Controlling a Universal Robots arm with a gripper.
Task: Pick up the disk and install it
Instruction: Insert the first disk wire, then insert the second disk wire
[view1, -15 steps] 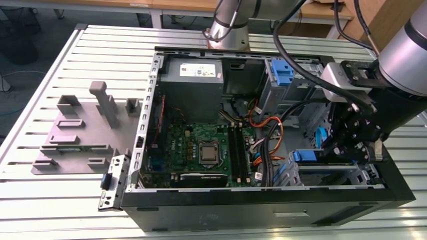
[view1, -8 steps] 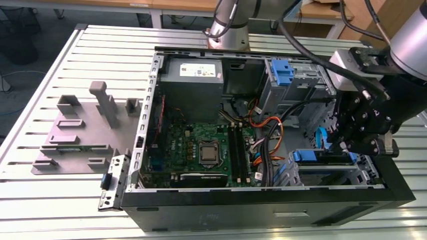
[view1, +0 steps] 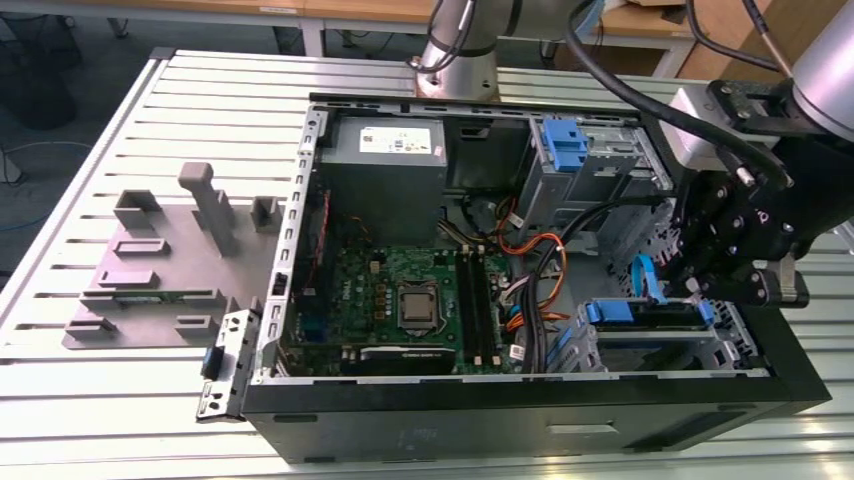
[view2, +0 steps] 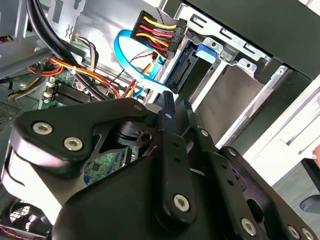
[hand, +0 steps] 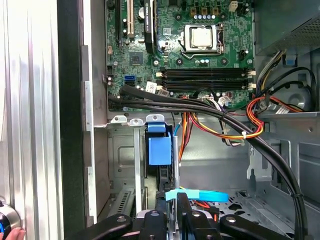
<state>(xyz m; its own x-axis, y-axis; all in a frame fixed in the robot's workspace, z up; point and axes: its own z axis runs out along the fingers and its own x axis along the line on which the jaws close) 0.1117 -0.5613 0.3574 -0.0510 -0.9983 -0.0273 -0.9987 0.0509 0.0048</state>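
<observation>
Tool (view1: 674, 292), pinched together, hangs just beside the flat, blue-railed disk (view1: 650, 313).

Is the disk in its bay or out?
In: the disk sits in the drive cage, its blue rail between the cage walls.

Room is tightest at the lower drive cage (view1: 667, 345), where the gripper (hand: 175, 207) hangs: a blue flat cable (hand: 197, 195) crosses just at its end, and the black case wall (hand: 70, 125) stands right beside the cage. A bundle of black and orange cables (hand: 220, 117) runs slantwise between cage and motherboard (view1: 400, 295) — no low pass there. Over the motherboard the case lies open from above. On the table (view1: 80, 400) a grey fixture (view1: 160, 260) stands near the case — at the exterior view's left.
</observation>
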